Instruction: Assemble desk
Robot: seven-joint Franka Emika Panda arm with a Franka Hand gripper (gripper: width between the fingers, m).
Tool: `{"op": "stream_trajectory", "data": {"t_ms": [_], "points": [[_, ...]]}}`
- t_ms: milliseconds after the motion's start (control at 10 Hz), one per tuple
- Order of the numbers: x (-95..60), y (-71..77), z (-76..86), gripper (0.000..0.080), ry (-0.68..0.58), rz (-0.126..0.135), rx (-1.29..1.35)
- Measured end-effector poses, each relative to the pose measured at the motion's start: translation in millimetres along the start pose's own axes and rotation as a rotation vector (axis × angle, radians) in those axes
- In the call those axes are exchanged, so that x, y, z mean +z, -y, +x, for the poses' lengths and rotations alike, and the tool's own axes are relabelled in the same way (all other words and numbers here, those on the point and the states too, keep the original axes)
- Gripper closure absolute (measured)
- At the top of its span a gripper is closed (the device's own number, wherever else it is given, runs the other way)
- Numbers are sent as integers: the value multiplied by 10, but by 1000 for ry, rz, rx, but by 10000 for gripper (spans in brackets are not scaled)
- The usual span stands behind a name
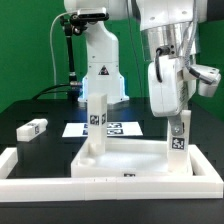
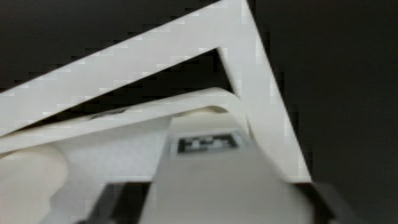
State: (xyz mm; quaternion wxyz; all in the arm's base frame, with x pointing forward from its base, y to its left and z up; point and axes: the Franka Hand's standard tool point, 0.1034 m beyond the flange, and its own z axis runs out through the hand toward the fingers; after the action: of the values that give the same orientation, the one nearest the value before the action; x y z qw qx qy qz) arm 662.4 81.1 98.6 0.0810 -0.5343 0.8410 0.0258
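The end effector [image 1: 178, 118] pinches a short white square plastic leg [image 1: 178, 136] bearing a tag, upright at the corner of the flat white rimmed desk top panel [image 1: 130, 158] directly beneath it. Another leg [image 1: 97, 118] stands across the panel. The parts look light, rigid and smooth; gripping the leg's flat sides seems safest.

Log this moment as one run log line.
pincer: shut on leg | leg: upright at top panel corner | second leg: standing on panel | loose leg: lying on table
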Motion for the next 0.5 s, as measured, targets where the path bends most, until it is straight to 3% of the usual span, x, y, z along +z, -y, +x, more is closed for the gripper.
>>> {"op": "stream_trajectory", "data": {"t_ms": [100, 200, 300, 500], "points": [[-2, 5, -3, 298, 1, 3, -2], [-75, 23, -5, 298, 8, 14, -45], [-219, 11, 77, 182, 20, 38, -84], [-371, -42, 297, 160, 28, 43, -112]]}}
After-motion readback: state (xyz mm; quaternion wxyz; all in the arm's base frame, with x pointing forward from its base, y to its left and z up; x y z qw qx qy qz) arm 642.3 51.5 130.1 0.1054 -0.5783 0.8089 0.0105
